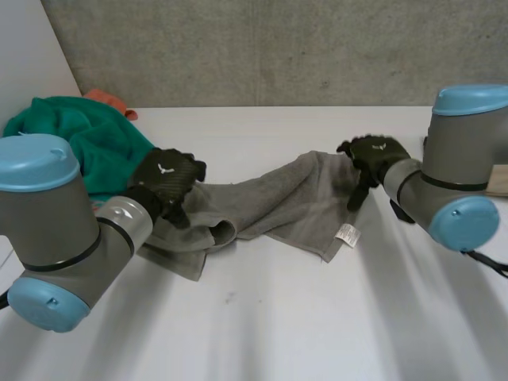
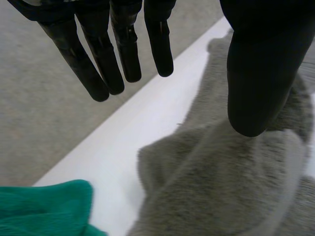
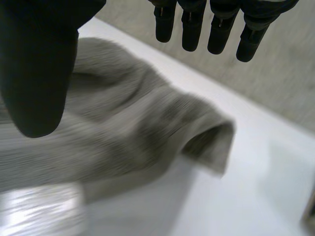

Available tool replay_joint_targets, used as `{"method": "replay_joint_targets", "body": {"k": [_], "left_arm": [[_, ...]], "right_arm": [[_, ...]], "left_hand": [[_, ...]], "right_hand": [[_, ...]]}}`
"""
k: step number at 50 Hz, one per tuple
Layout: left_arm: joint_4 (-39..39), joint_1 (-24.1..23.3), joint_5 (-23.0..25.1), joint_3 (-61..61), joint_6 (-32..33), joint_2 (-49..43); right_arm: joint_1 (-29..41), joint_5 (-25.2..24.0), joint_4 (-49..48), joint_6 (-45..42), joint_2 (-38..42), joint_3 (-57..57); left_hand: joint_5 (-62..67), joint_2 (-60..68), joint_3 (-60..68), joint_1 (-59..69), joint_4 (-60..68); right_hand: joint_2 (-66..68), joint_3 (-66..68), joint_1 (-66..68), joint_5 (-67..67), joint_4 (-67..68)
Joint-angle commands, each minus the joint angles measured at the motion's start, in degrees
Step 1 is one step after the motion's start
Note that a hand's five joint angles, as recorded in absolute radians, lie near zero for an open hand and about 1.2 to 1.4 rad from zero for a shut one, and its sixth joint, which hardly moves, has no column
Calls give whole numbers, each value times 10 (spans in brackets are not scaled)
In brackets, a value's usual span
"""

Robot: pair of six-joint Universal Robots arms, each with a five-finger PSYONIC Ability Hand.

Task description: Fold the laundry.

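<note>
A grey towel (image 1: pixel 274 198) lies stretched across the middle of the white table (image 1: pixel 262 317), running from near the left edge toward the far right. It is rumpled rather than flat, with a rolled fold near its left end. A small white label (image 1: pixel 347 234) sits at the towel's corner nearest the front edge.

The left hand (image 1: pixel 165 184) is over the left end of the towel. In its wrist view the fingers (image 2: pixel 101 73) are straight and spread away from the thumb (image 2: pixel 256 88), grasping nothing (the thumb's tip is at the cloth's pile, whether touching or just above I cannot tell).

The right hand (image 1: pixel 375 155) is at the towel's far right corner. In its wrist view the fingers (image 3: pixel 192 29) hang straight and the thumb (image 3: pixel 34 73) stands apart, so this hand is released too. Under the palm the towel's corner curls up off the table.

A green cloth (image 1: pixel 79 135) is heaped at the far left corner of the table, just beside the left hand, with an orange cloth (image 1: pixel 109 100) behind it against the grey wall (image 1: pixel 262 48).
</note>
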Motion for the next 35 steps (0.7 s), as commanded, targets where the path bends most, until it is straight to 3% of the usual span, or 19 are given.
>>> {"method": "replay_joint_targets", "body": {"k": [1, 7, 10, 13, 14, 23, 35], "left_arm": [[-11, -6, 26, 19, 1, -43], [-8, -6, 18, 38, 3, -77], [-3, -4, 18, 57, 7, -94], [-4, 0, 19, 71, 7, -103], [-5, 2, 17, 74, 6, -102], [-7, 10, 18, 58, -4, -55], [-7, 23, 25, 39, -10, -22]], "right_arm": [[13, -37, 42, 77, -83, 130], [30, -42, -10, 80, -115, 214], [45, -37, -44, 78, -116, 246], [60, -22, -75, 78, -106, 265], [68, -11, -91, 77, -98, 267], [100, 39, -145, 65, -31, 240], [96, 60, -175, 30, 6, 200]], "left_hand": [[-12, -19, -19, -10, -14], [16, 10, 9, 18, 15], [184, 177, 177, 186, 182], [473, 466, 466, 475, 471], [499, 492, 492, 501, 497], [499, 492, 492, 501, 497], [499, 492, 492, 501, 497]], "right_hand": [[-8, -7, -16, 0, -10], [9, 9, 0, 17, 7], [30, 30, 21, 37, 27], [40, 40, 31, 47, 37], [51, 51, 42, 59, 49], [144, 144, 135, 152, 142], [268, 268, 259, 276, 266]]}}
